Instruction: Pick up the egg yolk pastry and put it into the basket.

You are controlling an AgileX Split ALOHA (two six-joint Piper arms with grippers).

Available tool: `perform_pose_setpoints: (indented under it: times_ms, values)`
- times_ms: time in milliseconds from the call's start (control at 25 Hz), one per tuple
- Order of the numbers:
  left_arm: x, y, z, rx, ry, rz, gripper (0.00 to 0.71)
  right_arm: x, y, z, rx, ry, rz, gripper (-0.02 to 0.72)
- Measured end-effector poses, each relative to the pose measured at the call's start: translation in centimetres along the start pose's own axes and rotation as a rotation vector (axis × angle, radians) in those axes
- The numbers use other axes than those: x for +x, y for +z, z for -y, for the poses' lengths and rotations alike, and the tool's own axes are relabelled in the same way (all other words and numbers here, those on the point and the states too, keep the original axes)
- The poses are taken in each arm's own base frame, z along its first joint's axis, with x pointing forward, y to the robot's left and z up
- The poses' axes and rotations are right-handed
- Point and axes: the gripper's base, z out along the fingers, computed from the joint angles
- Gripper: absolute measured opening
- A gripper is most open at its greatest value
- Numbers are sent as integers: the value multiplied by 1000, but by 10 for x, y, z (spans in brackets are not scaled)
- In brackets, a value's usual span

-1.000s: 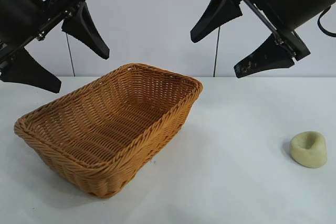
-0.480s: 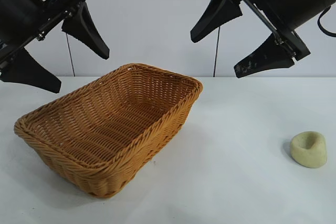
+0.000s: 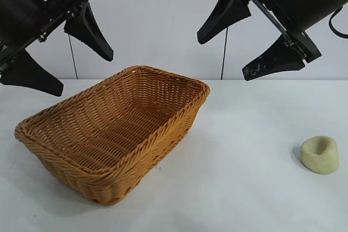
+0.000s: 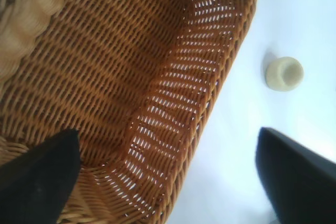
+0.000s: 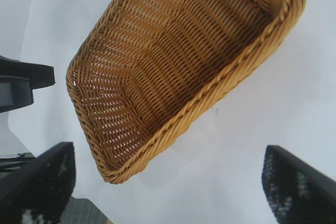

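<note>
The egg yolk pastry (image 3: 320, 155), a pale yellow puck with a dented top, lies on the white table at the right; it also shows as a small round pastry (image 4: 283, 73) in the left wrist view. The orange-brown wicker basket (image 3: 182, 113) stands empty left of centre, its rim (image 4: 243, 35) and its side (image 5: 247, 61) showing in both wrist views. My left gripper (image 3: 84, 73) hangs open high above the basket's left end. High over the table between basket and pastry, my right gripper (image 3: 224, 58) is open and holds nothing.
The white table (image 3: 244, 134) lies bare between basket and pastry. A pale wall with two thin vertical lines stands behind. In the right wrist view the table's edge and a grey floor patch (image 5: 79, 211) show beyond the basket's end.
</note>
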Motion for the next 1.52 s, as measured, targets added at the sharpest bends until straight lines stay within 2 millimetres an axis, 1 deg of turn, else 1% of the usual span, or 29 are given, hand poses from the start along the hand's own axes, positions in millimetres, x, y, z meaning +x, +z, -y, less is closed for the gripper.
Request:
perform_pose_setpoints:
  times_ms: [120, 280, 400, 520, 640, 720, 840, 920, 1080, 1200, 1360, 1520]
  values:
    - [0, -7, -1, -7, -7, -7, 696, 0, 0, 0, 0, 0, 1, 663]
    - [3, -26, 0, -62, -47, 30, 696, 0, 0, 0, 1, 0, 1, 663]
    - [14, -38, 4, -109, -104, 38, 696, 0, 0, 0, 1, 0, 2, 663]
    - [33, -38, 10, -175, -141, -4, 696, 0, 0, 0, 1, 0, 2, 663]
    - [46, -34, 18, -252, -196, -11, 696, 0, 0, 0, 1, 0, 2, 663]
    - [48, -33, 19, -298, -286, 23, 696, 0, 0, 0, 1, 0, 2, 663]
    - [48, -31, 14, -338, -435, 93, 696, 0, 0, 0, 1, 0, 2, 663]
    - [48, -30, 10, -352, -485, 129, 696, 0, 0, 0, 1, 0, 2, 663]
    - [54, -26, 2, -367, -562, 138, 696, 0, 0, 0, 1, 0, 1, 663]
    - [56, -16, -3, -394, -597, 121, 696, 0, 0, 0, 1, 0, 1, 663]
    - [55, 5, -12, -429, -613, 93, 696, 0, 0, 0, 1, 0, 1, 663]
    - [55, 33, -22, -446, -649, 66, 696, 0, 0, 0, 1, 0, 1, 663]
